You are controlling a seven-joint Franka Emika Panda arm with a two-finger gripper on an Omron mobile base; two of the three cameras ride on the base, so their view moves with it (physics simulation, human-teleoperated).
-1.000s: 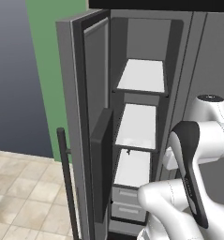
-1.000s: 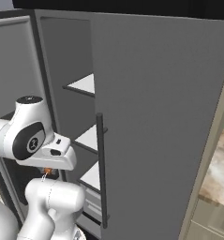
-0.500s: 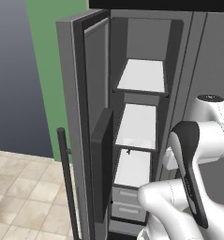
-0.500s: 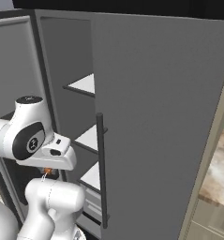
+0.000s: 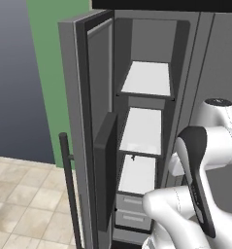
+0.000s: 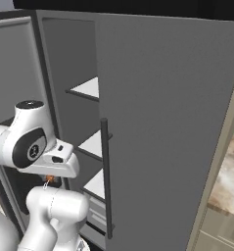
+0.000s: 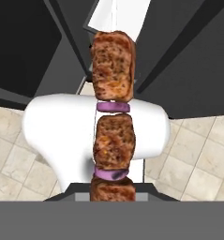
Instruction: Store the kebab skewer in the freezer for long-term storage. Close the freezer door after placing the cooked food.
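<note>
The gripper (image 7: pixel 112 199) is closed on the kebab skewer (image 7: pixel 112 126), which stands up from its fingers with brown meat chunks and purple rings, in front of the open freezer (image 5: pixel 141 136), whose freezer door (image 5: pixel 95 146) is swung wide to the left.

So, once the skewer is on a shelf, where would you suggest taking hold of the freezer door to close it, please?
Probably the long dark bar handle, around mid-height, once the kebab skewer is released. The freezer door stands swung open to the left and the bar stands upright, clear of its outer face, so come from that outer left side with the jaws spanning the bar horizontally.
</note>
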